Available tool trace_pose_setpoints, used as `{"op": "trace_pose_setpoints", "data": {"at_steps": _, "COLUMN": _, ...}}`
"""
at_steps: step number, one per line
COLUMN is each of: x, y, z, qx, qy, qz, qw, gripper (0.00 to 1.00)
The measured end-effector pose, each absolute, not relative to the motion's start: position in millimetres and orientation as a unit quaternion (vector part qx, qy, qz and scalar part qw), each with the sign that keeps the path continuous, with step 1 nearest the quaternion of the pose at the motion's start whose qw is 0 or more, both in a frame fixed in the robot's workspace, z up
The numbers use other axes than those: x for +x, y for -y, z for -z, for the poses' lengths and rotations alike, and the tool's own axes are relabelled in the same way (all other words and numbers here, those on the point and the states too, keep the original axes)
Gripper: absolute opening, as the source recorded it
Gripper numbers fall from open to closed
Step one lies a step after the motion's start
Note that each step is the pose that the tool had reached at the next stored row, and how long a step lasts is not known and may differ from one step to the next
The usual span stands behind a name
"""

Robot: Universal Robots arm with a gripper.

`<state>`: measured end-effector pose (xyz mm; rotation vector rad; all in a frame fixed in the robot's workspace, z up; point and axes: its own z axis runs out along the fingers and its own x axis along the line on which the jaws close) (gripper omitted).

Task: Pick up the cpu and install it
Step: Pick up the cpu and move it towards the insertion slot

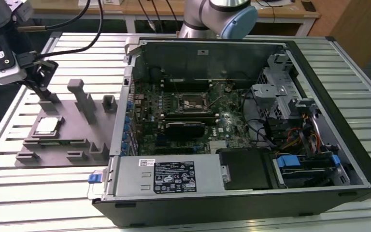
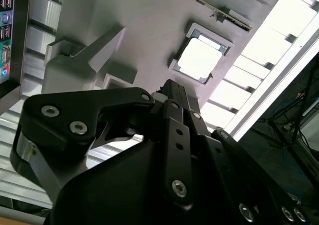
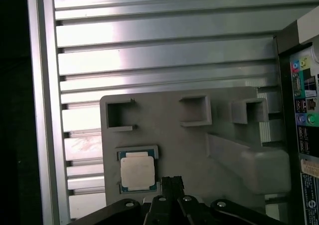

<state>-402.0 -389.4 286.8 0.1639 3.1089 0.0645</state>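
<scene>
Your cpu (image 1: 46, 126) has not been lifted. It lies flat, shiny top up, in a square recess of the grey fixture plate (image 1: 76, 131) on the slatted aluminium table (image 1: 44, 193), to the exterior view's left of the open computer case (image 1: 237, 209). You can see it seated in that same pocket in both wrist views (image 2: 199, 59) (image 3: 137, 171), with the pocket's rim framing it on all sides.

Your gripper (image 1: 46, 94) hangs over the fixture plate near its upright posts, close to the cpu but apart from it. In the first wrist view the fingers (image 3: 172, 181) read as one narrow black block, pressed together with nothing between them, and they sit just beside the cpu's pocket rather than over its middle. The second wrist view shows the same closed tip (image 2: 169, 88) pointing toward the plate.

Inside the case, the socket (image 1: 194, 102) sits in the middle of the motherboard (image 1: 172, 96), well apart from the cpu.
</scene>
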Motion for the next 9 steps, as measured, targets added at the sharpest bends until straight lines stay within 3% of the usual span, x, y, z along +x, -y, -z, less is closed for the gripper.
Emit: {"op": "trace_pose_setpoints", "data": {"at_steps": 9, "x": -408.9, "y": 389.7, "z": -277.9, "qx": 0.053, "qy": -0.998, "qz": -0.021, "qw": 0.014, "gripper": 0.11}}
